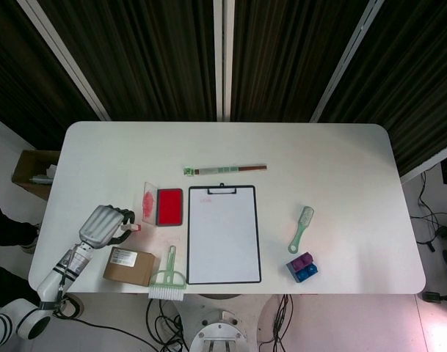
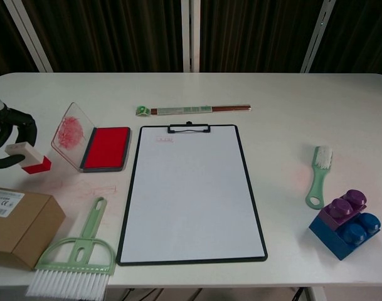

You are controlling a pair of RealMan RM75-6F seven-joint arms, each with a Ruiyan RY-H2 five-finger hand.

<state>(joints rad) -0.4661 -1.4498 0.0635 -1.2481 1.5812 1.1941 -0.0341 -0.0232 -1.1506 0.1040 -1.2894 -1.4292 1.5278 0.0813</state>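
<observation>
My left hand is low over the table's left side and pinches a small white-and-red stamp between thumb and fingers. The stamp hangs just left of an open red ink pad with its clear lid tilted up. Just in front of the hand lies a brown cardboard box. In the chest view only the fingers show at the left edge. A black clipboard with blank white paper lies in the middle. My right hand is in neither view.
A green hand brush lies at the front edge beside the box. A thin red-and-green stick lies behind the clipboard. To the right are a small green brush and purple and blue blocks.
</observation>
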